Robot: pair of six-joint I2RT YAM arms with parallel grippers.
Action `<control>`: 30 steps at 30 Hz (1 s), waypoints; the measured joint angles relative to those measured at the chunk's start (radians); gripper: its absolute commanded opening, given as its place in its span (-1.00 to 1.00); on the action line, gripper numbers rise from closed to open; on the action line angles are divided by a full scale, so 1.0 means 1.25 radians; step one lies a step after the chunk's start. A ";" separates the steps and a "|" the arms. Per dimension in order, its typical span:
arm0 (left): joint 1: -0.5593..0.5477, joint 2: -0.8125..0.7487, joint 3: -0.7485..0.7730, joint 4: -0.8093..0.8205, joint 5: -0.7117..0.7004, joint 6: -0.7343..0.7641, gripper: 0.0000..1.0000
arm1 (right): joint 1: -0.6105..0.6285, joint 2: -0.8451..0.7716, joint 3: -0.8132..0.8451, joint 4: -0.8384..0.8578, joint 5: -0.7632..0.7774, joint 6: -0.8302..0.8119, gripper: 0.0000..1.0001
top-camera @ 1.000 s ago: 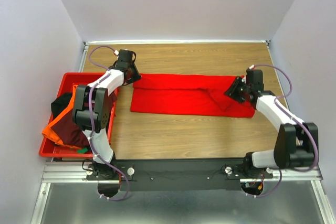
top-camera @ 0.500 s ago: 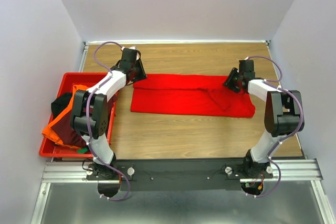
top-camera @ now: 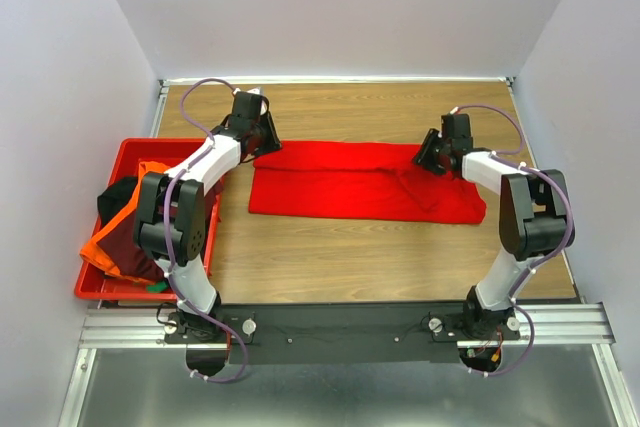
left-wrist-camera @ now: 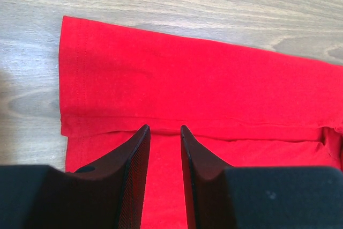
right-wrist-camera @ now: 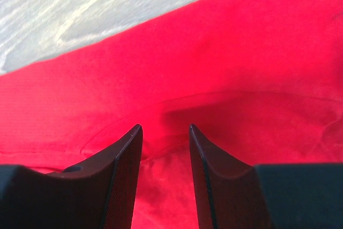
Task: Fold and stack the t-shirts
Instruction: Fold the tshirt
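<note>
A bright red t-shirt lies flat on the wooden table, folded into a long strip. My left gripper is over its far left corner. In the left wrist view it is open, with flat red cloth and a folded hem showing in the gap. My right gripper is over the far right part of the strip. It is open too, its tips at a wrinkled patch of red cloth. The orange, dark maroon and black t-shirts lie heaped in the crate.
A red plastic crate stands at the table's left edge, beside the left arm. Bare wood shows in front of and behind the red shirt. Grey walls close in the back and both sides.
My right gripper has come down over the shirt's far right part, moving slightly left and back. My left gripper has shifted slightly right along the far left corner. The shirt has not moved.
</note>
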 measured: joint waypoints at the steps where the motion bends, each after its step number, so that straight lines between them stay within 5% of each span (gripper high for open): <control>1: 0.000 0.000 -0.001 0.000 0.000 0.000 -0.26 | 0.005 0.000 -0.001 0.001 0.000 0.000 -0.07; 9: 0.000 0.000 -0.006 0.002 0.000 0.003 -0.27 | 0.011 0.000 -0.016 0.001 0.007 0.000 -0.16; 20: 0.000 0.000 -0.012 0.005 0.000 0.003 -0.26 | 0.031 -0.013 -0.047 0.002 0.006 -0.001 -0.58; 30: 0.000 0.000 -0.013 0.005 0.001 0.003 -0.27 | 0.080 -0.077 -0.081 0.000 -0.031 0.000 -0.67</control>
